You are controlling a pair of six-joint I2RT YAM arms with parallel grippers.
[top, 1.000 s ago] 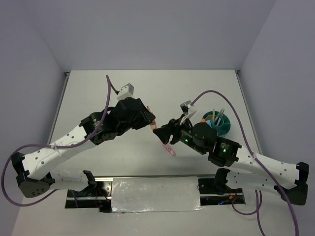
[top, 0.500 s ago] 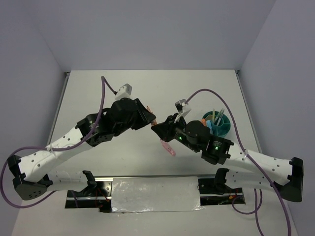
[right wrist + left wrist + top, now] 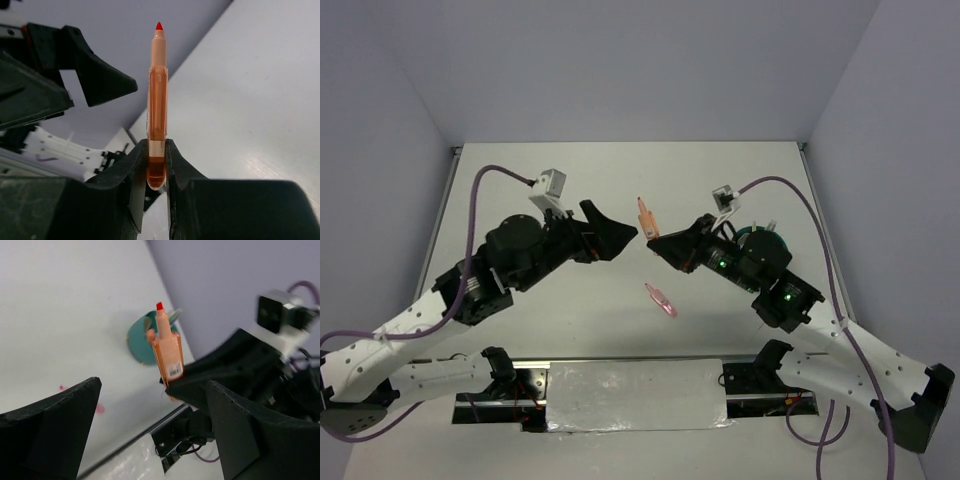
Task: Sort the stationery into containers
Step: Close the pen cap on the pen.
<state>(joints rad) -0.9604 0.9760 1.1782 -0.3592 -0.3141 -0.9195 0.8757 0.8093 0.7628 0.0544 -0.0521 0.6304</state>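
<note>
An orange highlighter (image 3: 644, 213) (image 3: 157, 95) stands out from my right gripper (image 3: 656, 240) (image 3: 156, 152), which is shut on its rear end, red tip pointing away over the table. My left gripper (image 3: 611, 222) (image 3: 152, 390) is open just left of it, with nothing between its fingers (image 3: 102, 77); in its own view the highlighter (image 3: 168, 347) rises ahead of the jaws. The teal cup (image 3: 752, 236) (image 3: 136, 342) is mostly hidden behind the right arm, and a pen top (image 3: 772, 226) shows above it. A pink piece of stationery (image 3: 661, 300) lies on the table below both grippers.
The white table (image 3: 570, 180) has a raised rim at the back and sides. A silver-covered strip (image 3: 635, 392) and the arm bases sit along the near edge. Purple cables (image 3: 765, 184) loop above both wrists.
The left gripper has let go of the orange highlighter, opened wide and moved up. The right gripper has shut on it.
</note>
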